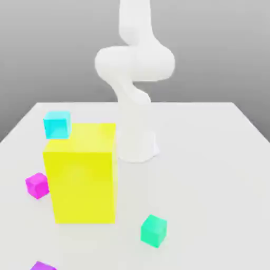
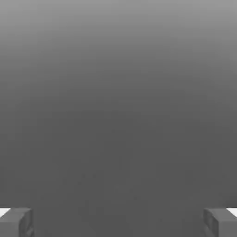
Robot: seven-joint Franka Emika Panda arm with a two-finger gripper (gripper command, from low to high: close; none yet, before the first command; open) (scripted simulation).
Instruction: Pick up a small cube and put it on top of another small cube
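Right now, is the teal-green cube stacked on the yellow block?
No, the teal-green cube sits on the table, apart from the yellow block.

Quantities: one each of green cube (image 1: 154,231), cyan cube (image 1: 57,125), magenta cube (image 1: 38,185), purple cube (image 1: 43,266), yellow block (image 1: 83,179), robot arm (image 1: 135,63), table (image 1: 211,174).

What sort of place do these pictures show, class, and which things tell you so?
Probably a simulated robotics workspace: a smooth white jointed robot arm stands on a plain pale tabletop, with a tall, glossy-looking yellow block and a small matte teal-green cube set out before it.
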